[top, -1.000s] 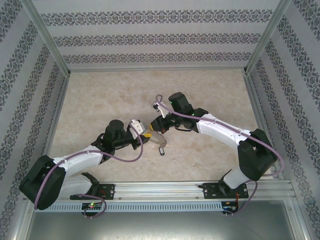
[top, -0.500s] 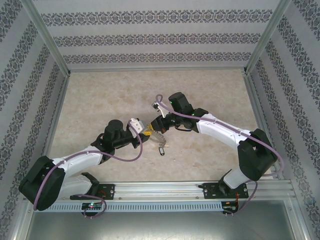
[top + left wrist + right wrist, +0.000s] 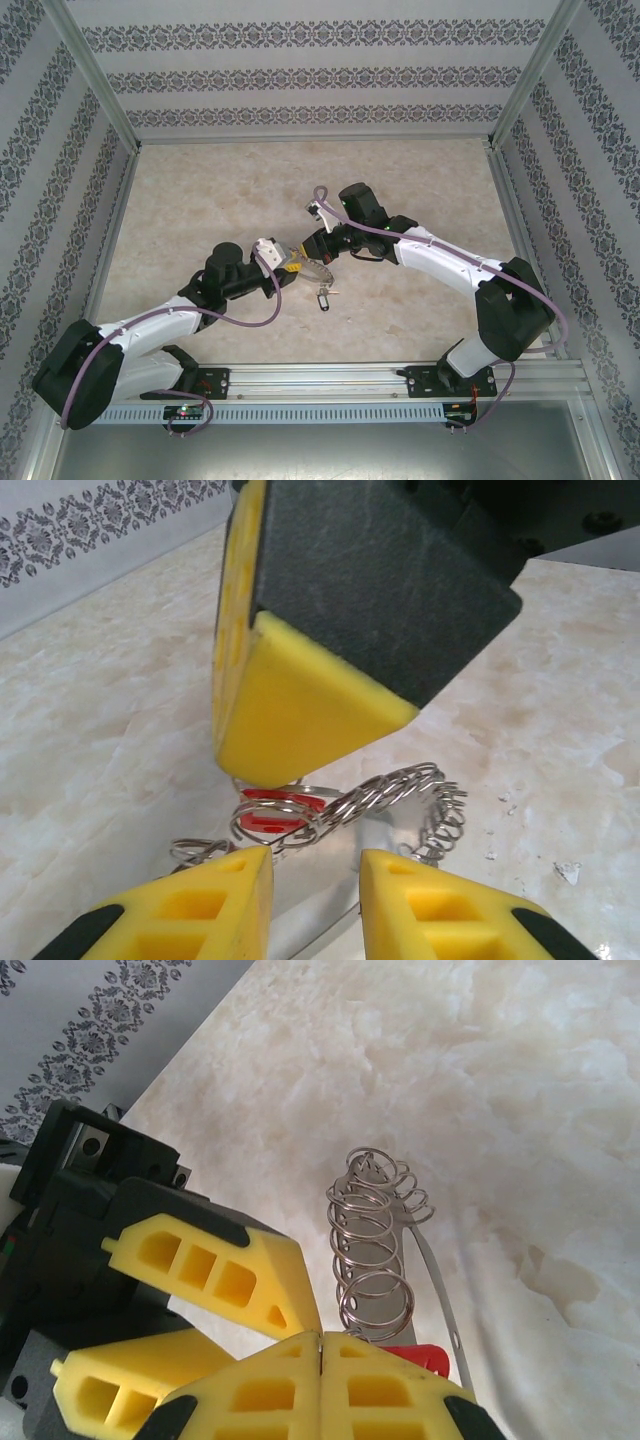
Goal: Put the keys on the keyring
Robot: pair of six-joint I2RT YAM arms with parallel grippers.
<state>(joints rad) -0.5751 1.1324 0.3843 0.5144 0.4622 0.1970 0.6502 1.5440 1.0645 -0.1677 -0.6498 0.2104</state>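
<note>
Room: a pale marbled desk (image 3: 200, 190), boxed in by walls (image 3: 300, 80) with bands of dark ornament.
Top view, tips: my left end effector (image 3: 297, 266) and my right end effector (image 3: 314, 260) meet tip to tip.
Top view, keyring: the keyring (image 3: 316, 272) is a silvery cluster right at both tips. A dark key (image 3: 323, 297) hangs just beneath it, on the side toward my bases.
Left wrist, own grip: my left end effector's yellow fingers (image 3: 200, 910) stand with a narrow gap. I cannot tell whether anything is clamped in it.
Left wrist, keyring: its wire rings lie just ahead of my fingertips, with a red tag (image 3: 272, 808) among them. My right end effector's yellow pad comes down onto them from above.
Right wrist, own grip: my right fingers are pressed together with no gap. I cannot tell what they pinch.
Right wrist, keyring: the rings stack up just beyond the joined tips, the red tag beside them. My left fingers are close at the left.
</note>
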